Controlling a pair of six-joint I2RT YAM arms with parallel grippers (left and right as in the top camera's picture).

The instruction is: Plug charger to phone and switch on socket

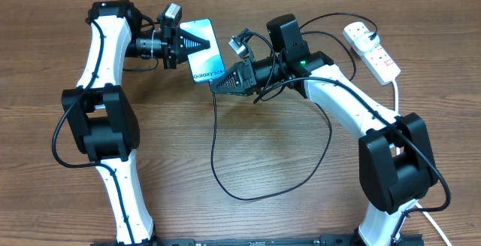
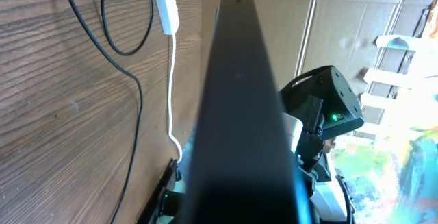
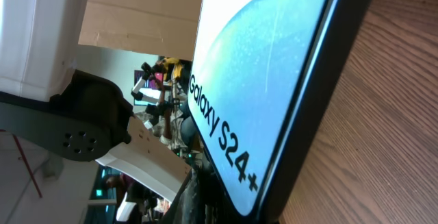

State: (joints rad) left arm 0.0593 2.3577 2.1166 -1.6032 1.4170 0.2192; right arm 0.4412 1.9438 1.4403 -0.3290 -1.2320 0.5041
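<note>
Overhead, my left gripper (image 1: 188, 44) is clamped on the phone (image 1: 201, 50), which I hold tilted at the far middle of the surface (image 1: 263, 223). Its lit screen faces up and toward my right arm. I cannot tell whether its low end touches the wood.

The phone's long axis runs from the far side toward me, leaning slightly right. The "Galaxy S24" end is the near one. That near short edge is what matters, since I judge the port to be there. My right gripper (image 1: 224, 82) sits just beside it, pointing left at that corner.

The right gripper is together. The charger (image 1: 213, 137) runs out from under it, loops wide across the surface and leads away to the socket (image 1: 373, 49) at the far right. So I take it the connector end is pinched there, though the tip itself is hidden.

The right wrist view is filled by the phone (image 3: 274, 66), seen very close and at a slant. The left wrist view shows only the phone's dark edge (image 2: 239, 114) running straight out from my gripper.

The coming move belongs to my right arm. The connector must line up with the phone's long axis and push in along it, while my left holds firm. The socket is well apart, nearer my right arm, and its switches are too small to read.
</note>
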